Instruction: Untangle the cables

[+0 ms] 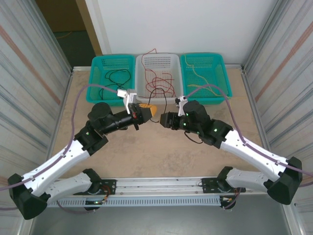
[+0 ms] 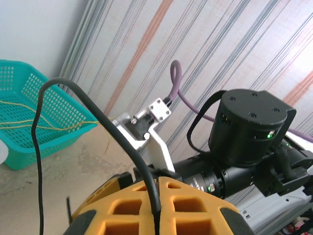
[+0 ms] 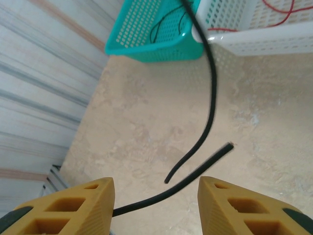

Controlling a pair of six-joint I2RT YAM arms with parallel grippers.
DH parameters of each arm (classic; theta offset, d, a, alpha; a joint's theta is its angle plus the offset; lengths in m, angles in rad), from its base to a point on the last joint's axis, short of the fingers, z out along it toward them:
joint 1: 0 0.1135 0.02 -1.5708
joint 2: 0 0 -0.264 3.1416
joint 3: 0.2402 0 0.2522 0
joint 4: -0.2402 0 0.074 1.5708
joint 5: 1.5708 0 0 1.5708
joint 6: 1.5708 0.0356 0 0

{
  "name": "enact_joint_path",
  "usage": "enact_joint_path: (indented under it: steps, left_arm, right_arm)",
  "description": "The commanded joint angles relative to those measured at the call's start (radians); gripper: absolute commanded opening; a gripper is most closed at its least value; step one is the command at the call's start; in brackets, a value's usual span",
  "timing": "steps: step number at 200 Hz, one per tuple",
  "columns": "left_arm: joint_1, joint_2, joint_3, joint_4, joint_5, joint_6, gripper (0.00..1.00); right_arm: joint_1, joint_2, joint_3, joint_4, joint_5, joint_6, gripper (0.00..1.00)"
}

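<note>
- My left gripper (image 1: 149,110) sits just left of the middle of the table (image 1: 146,156) in the top view. Its yellow fingers (image 2: 190,205) are pressed together on a black cable (image 2: 98,115) that runs into the seam between them.
- In the left wrist view, the black cable climbs from that pinch toward 11 o'clock. It then arches over and drops toward 6 o'clock near the left edge.
- My right gripper (image 1: 163,119) faces the left one from its 3 o'clock side, close but not touching. Its fingers (image 3: 98,196) stand wide apart and grip nothing.
- In the right wrist view, a black strand (image 3: 186,181) crosses the gap between those fingers. It comes out from behind the 9 o'clock finger and ends free toward 2 o'clock.
- A second black length (image 3: 211,83) hangs down from 12 o'clock, and its loose tip stops just above that strand. I cannot tell whether the two are one wire.
- Three baskets line the table's 12 o'clock edge in the top view.
- At 11 o'clock, the left teal basket (image 1: 113,58) holds black cables (image 1: 120,77).
- At 12 o'clock, the white basket (image 1: 159,55) holds red cables (image 1: 161,81). The black cable in my left gripper arches up in front of it and back down.
- At 1 o'clock, the right teal basket (image 1: 226,78) holds pale yellow cables (image 1: 200,73).
</note>
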Motion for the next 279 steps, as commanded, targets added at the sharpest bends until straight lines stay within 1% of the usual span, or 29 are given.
enact_joint_path:
  steps: [1, 33, 61, 80, 101, 113, 130, 145, 161, 175, 192, 207, 222, 242, 257, 279]
  left_arm:
    - [0.019, -0.022, -0.025, 0.086, 0.057, -0.058, 0.0]
    - [0.044, -0.024, -0.036, 0.114, 0.048, -0.069, 0.0]
    - [0.047, -0.053, -0.068, 0.16, -0.032, -0.047, 0.0]
    - [0.047, -0.066, -0.082, 0.167, -0.078, -0.027, 0.0]
    - [0.047, -0.064, -0.087, 0.167, -0.084, -0.025, 0.0]
    - [0.047, -0.06, -0.086, 0.158, -0.082, -0.025, 0.0]
    - [0.049, -0.066, -0.08, 0.124, -0.106, -0.022, 0.0]
    - [0.056, -0.071, -0.072, 0.082, -0.125, -0.023, 0.0]
    - [0.074, -0.063, -0.055, 0.048, -0.095, -0.037, 0.0]
    - [0.084, -0.051, -0.044, 0.039, -0.062, -0.053, 0.0]
    - [0.085, -0.037, -0.035, 0.043, -0.027, -0.071, 0.0]
    - [0.084, -0.024, -0.027, 0.052, 0.009, -0.083, 0.0]
    - [0.085, -0.017, -0.02, 0.063, 0.047, -0.089, 0.0]
    - [0.085, -0.014, -0.006, 0.059, 0.086, -0.088, 0.0]
    - [0.085, -0.016, 0.006, 0.044, 0.097, -0.08, 0.0]
    - [0.087, -0.04, 0.008, 0.03, 0.06, -0.055, 0.0]
  right_arm:
    - [0.045, 0.023, -0.01, 0.005, -0.024, -0.037, 0.44]
    - [0.15, 0.07, -0.015, 0.032, -0.016, -0.049, 0.41]
    - [0.214, 0.09, -0.021, 0.104, -0.009, -0.031, 0.41]
    - [0.236, 0.086, -0.019, 0.146, 0.005, -0.024, 0.41]
    - [0.244, 0.076, -0.01, 0.174, 0.001, -0.023, 0.41]
    - [0.246, 0.072, 0.007, 0.145, 0.011, -0.041, 0.4]
    - [0.248, 0.052, 0.025, 0.075, 0.059, -0.077, 0.4]
    - [0.249, 0.01, 0.017, 0.042, 0.095, -0.102, 0.42]
    - [0.242, -0.044, -0.001, 0.038, 0.117, -0.12, 0.45]
    - [0.214, -0.086, -0.018, 0.048, 0.125, -0.119, 0.48]
    - [0.135, -0.099, -0.025, 0.07, 0.061, -0.09, 0.48]
    - [0.077, -0.081, -0.022, 0.11, -0.022, -0.068, 0.48]
    - [0.043, -0.041, -0.016, 0.149, -0.07, -0.058, 0.49]
    - [0.001, 0.02, 0.003, 0.178, -0.125, -0.05, 0.48]
    - [-0.004, 0.056, 0.007, 0.219, -0.172, -0.046, 0.48]
    - [0.022, 0.096, 0.007, 0.238, -0.208, -0.047, 0.45]
